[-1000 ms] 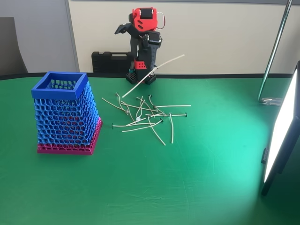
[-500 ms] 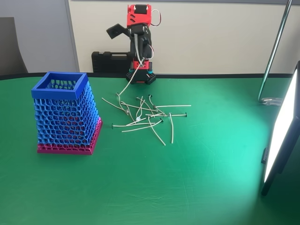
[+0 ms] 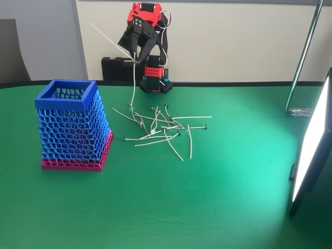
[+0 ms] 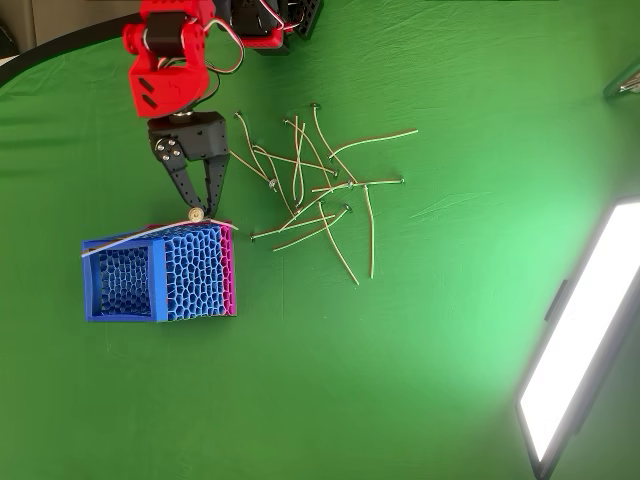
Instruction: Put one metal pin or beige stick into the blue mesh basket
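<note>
Nearest in the fixed view is bare green tabletop (image 3: 171, 212), with a bright light panel (image 3: 311, 148) standing on edge at the right. Farther in, on the left, the blue mesh basket (image 3: 72, 127) stands upright on its magenta base band, mouth open to the top. To its right, apart from it, a loose heap of pale sticks and pins (image 3: 163, 129) lies criss-crossed on the cloth, several of them curved or bent.

Behind the heap, at the back edge, the red and black arm rises from its base with the pincer (image 3: 136, 58) lifted high. Its fingers are pressed together on the beige stick (image 3: 111, 40), which slants up and to the left from the tips; a second thin strand (image 3: 134, 85) hangs down from the same spot toward the heap, and whether it is gripped too cannot be told. In the overhead view the pincer (image 4: 196, 213) is in the air behind and to the right of the basket, with the stick (image 4: 130, 239) held up clear of the rim. A black case (image 3: 118, 68) rests against the wall behind the arm, and a metal pole (image 3: 303, 57) leans at the far right.
</note>
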Robot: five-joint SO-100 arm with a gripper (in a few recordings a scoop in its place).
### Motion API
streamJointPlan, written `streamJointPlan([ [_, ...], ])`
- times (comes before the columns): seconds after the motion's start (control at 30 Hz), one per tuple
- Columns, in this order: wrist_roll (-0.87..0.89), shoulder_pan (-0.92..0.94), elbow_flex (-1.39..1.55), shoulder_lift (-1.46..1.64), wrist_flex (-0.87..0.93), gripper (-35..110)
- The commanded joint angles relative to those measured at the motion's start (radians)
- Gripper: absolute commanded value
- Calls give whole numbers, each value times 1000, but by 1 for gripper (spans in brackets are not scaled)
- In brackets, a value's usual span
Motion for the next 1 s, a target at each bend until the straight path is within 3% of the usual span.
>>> streamJointPlan([
  [0.0,69,31,-80,-28,-35,1],
  [0.4,225,147,-219,-121,-146,1],
  [0.73,106,172,-181,-161,-305,1],
  [0.97,35,187,-253,-183,-319,1],
])
